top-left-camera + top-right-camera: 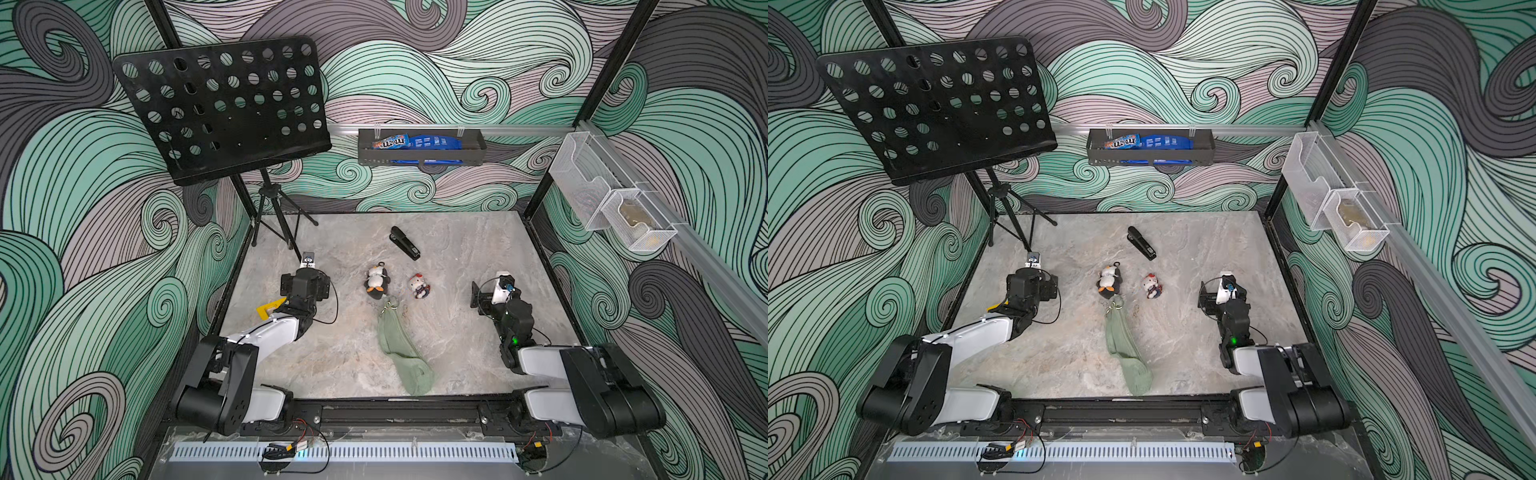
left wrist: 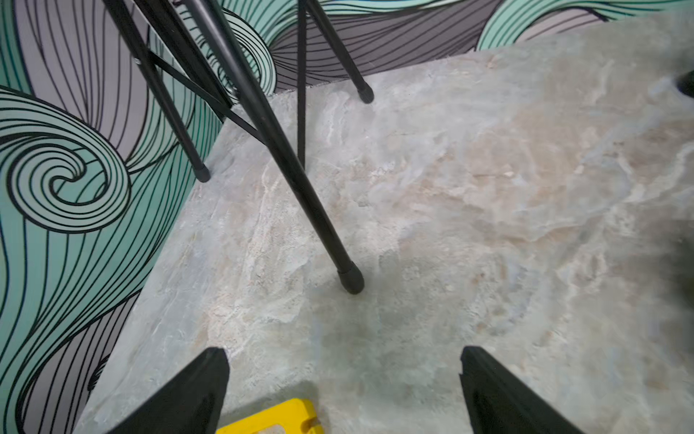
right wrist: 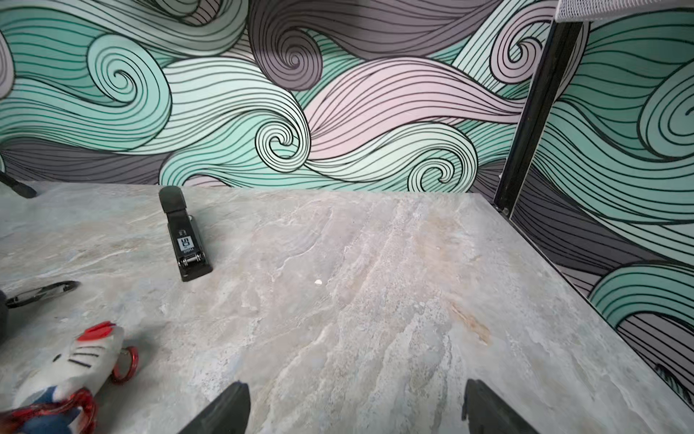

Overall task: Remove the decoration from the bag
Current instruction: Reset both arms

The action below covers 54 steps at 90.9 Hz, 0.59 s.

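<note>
I see left gripper (image 2: 343, 357) and right gripper (image 3: 356, 390) both spread wide, gripping nothing. Bag (image 1: 401, 353) lies flat, well apart from stapler (image 1: 404, 243), ring end toward it.

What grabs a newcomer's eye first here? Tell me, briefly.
The sage-green bag lies long and flat mid-table, with a penguin plush right at its ring end and a white cat plush beside that. A black stapler lies farther back, and a perforated black music stand towers over the far left corner. The left gripper and right gripper hang open and empty at either side.
</note>
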Each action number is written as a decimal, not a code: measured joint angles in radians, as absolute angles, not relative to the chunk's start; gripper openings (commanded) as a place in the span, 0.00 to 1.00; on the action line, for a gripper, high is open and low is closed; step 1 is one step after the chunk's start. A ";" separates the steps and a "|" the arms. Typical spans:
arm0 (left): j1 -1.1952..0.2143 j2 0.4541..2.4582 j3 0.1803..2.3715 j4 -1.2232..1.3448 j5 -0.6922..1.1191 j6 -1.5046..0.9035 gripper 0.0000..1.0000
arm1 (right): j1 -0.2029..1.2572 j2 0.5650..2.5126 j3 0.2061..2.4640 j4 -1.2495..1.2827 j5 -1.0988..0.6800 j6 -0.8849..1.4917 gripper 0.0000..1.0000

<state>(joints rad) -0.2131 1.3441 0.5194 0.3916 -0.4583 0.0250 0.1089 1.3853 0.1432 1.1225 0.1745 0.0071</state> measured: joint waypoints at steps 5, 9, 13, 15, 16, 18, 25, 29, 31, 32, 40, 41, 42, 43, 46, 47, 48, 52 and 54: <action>-0.183 1.342 0.521 0.428 -0.451 0.015 0.98 | 0.085 1.435 0.148 1.196 0.149 0.013 0.95; -0.167 1.338 0.521 0.442 -0.446 0.017 0.97 | 0.072 1.491 0.150 1.266 0.130 0.014 0.99; -0.153 1.333 0.518 0.456 -0.438 0.021 0.98 | 0.065 1.548 0.142 1.346 0.114 0.010 0.99; -0.150 1.332 0.513 0.473 -0.437 0.023 0.98 | 0.064 1.567 0.136 1.372 0.107 0.008 0.99; -0.149 1.332 0.510 0.482 -0.437 0.024 0.99 | 0.065 1.571 0.134 1.377 0.105 0.009 0.99; -0.147 1.333 0.502 0.501 -0.438 0.026 0.99 | 0.066 1.574 0.132 1.379 0.104 0.009 0.99; -0.139 1.380 0.460 0.618 -0.433 0.031 0.99 | 0.069 1.566 0.151 1.372 0.111 0.013 0.99; -0.134 1.430 0.431 0.695 -0.422 0.033 0.99 | 0.076 1.566 0.173 1.372 0.128 0.013 0.99; -0.130 1.460 0.418 0.723 -0.414 0.034 0.99 | 0.080 1.568 0.182 1.377 0.138 0.012 0.99; -0.128 1.473 0.412 0.735 -0.411 0.034 0.99 | 0.082 1.568 0.185 1.382 0.142 0.010 0.99; -0.110 1.573 0.372 0.807 -0.382 0.036 0.99 | 0.104 1.573 0.190 1.406 0.166 0.006 0.99; -0.109 1.581 0.369 0.810 -0.379 0.036 0.99 | 0.107 1.573 0.190 1.406 0.168 0.005 0.99; -0.107 1.586 0.368 0.810 -0.376 0.035 0.99 | 0.109 1.573 0.190 1.406 0.171 0.005 0.99; -0.105 1.590 0.368 0.808 -0.374 0.035 0.99 | 0.111 1.573 0.190 1.406 0.173 0.005 0.99; -0.102 1.595 0.366 0.807 -0.369 0.034 0.99 | 0.114 1.575 0.190 1.408 0.177 0.004 0.99; -0.100 1.595 0.367 0.807 -0.367 0.034 0.99 | 0.114 1.575 0.190 1.409 0.178 0.003 0.99; -0.099 1.595 0.368 0.808 -0.365 0.034 0.99 | 0.114 1.575 0.190 1.410 0.180 0.003 0.99; -0.096 1.590 0.375 0.811 -0.356 0.033 0.99 | 0.114 1.576 0.190 1.412 0.186 0.002 0.99; -0.094 1.588 0.378 0.816 -0.353 0.033 0.99 | 0.115 1.577 0.190 1.411 0.189 0.002 0.99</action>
